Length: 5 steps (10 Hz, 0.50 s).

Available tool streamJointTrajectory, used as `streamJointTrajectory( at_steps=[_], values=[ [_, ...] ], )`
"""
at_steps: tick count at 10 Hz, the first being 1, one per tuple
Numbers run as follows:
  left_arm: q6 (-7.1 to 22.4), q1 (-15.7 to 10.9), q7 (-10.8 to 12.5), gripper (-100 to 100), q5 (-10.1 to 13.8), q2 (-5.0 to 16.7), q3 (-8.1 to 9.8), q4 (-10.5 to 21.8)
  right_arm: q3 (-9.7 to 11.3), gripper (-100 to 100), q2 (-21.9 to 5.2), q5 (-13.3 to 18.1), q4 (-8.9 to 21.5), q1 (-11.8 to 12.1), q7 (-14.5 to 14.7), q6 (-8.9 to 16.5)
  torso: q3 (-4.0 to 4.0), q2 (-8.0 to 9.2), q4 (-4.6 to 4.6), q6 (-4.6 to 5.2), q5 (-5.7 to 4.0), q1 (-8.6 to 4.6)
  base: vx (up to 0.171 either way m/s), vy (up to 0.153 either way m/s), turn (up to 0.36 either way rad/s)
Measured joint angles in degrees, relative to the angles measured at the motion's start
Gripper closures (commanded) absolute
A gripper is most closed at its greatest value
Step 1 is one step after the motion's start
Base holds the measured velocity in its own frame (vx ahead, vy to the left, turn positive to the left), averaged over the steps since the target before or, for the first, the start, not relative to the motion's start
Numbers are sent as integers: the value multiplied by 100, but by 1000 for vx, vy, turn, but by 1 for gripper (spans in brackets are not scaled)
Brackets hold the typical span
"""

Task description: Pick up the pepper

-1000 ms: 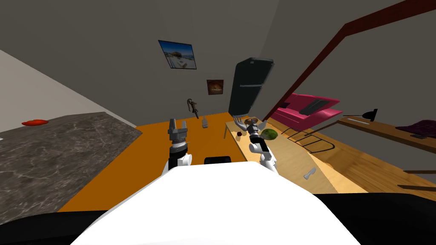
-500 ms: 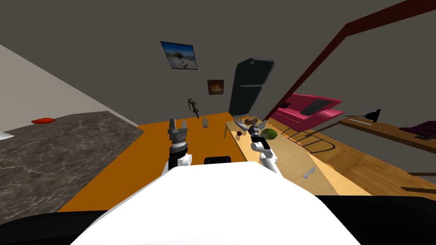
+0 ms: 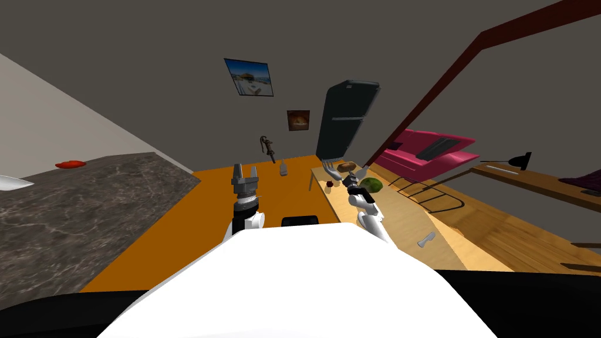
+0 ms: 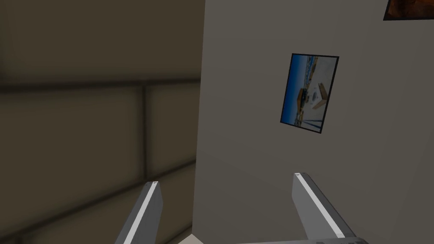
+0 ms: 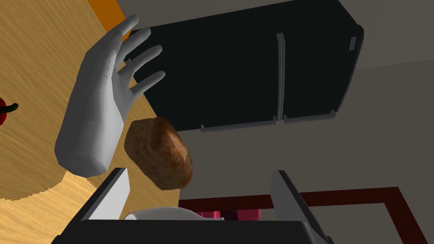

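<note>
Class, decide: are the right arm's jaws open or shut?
Open. The right gripper shows its jaws standing wide apart, pressing nothing; the brown loaf lies beyond them.

pepper (image 3: 330, 183) red | glove (image 5: 91, 123) grey | loaf (image 5: 160, 153) brown | fridge (image 5: 237, 72) black

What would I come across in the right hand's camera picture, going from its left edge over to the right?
red pepper at the very edge → grey hand-shaped thing → brown loaf → black fridge
</note>
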Motion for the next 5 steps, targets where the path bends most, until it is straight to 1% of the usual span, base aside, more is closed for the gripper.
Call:
streamJointTrajectory(
  at_steps=[2, 3, 4, 5],
  values=[
    [0, 0, 0, 0, 0, 0, 0, 0, -134, -100, -19, -234, 205, -110, -62, 330, -2, -3, 0, -1, 1, 1, 0, -5, 12],
    [0, 0, 0, 0, 0, 0, 0, 0, -125, -100, -92, -316, 320, -116, -96, 369, -1, -2, 0, 1, 1, 2, 2, -7, 34],
    [0, 0, 0, 0, 0, 0, 0, 0, -189, -100, -115, -447, 459, -211, -140, 507, -2, -4, 0, -2, 1, 2, 3, -10, 34],
    [0, 0, 0, 0, 0, 0, 0, 0, -214, -100, -184, -572, 617, -254, -186, 615, -2, -4, -1, 0, 1, 1, 9, -14, 41]
  ],
)
